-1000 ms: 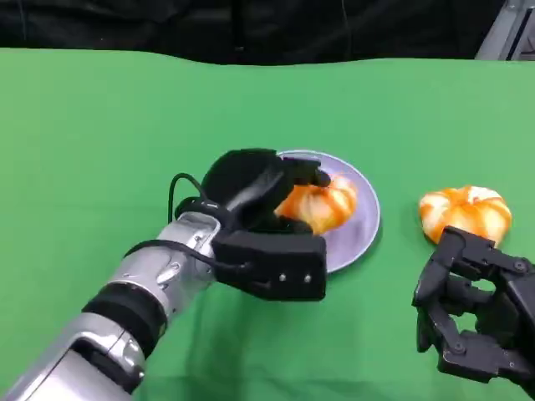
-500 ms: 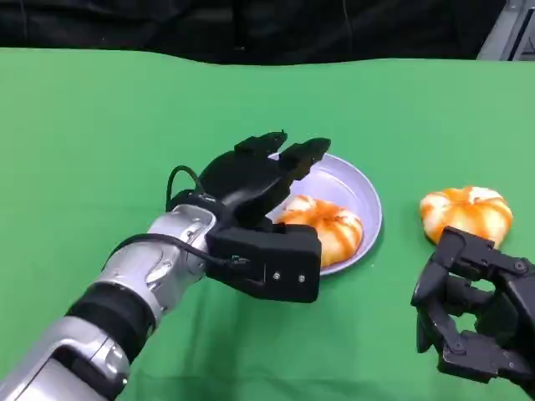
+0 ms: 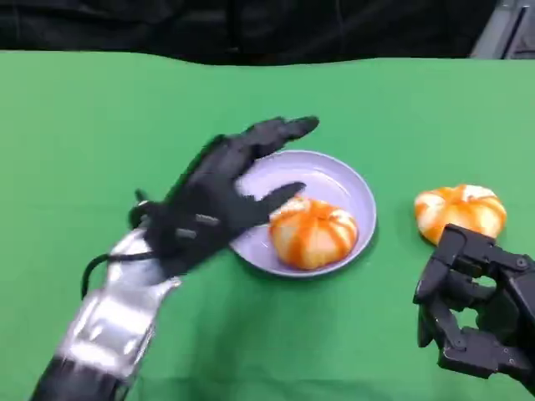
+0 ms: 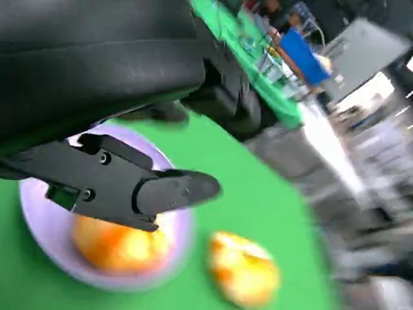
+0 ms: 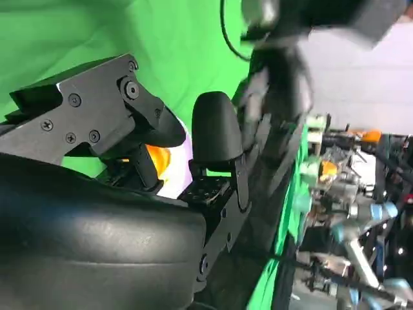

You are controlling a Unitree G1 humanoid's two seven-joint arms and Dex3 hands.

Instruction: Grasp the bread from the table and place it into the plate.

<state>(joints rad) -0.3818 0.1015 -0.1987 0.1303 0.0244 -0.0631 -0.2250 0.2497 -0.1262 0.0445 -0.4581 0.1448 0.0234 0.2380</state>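
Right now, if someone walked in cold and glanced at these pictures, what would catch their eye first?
Probably the orange-striped bread lying in the lavender plate at the middle of the green table. The left hand hovers open beside the plate, blurred and holding nothing. A second bread lies on the cloth to the right, just beyond the right hand.

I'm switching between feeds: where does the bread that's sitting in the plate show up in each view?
Head view: bread in the plate, just right of centre, beside the open left hand.
Left wrist view: same bread, blurred, low in the picture under the hand's black fingers.
Right wrist view: an orange sliver between black hand parts, probably this bread; too hidden to be sure.
Shared landmark: the lilac plate.
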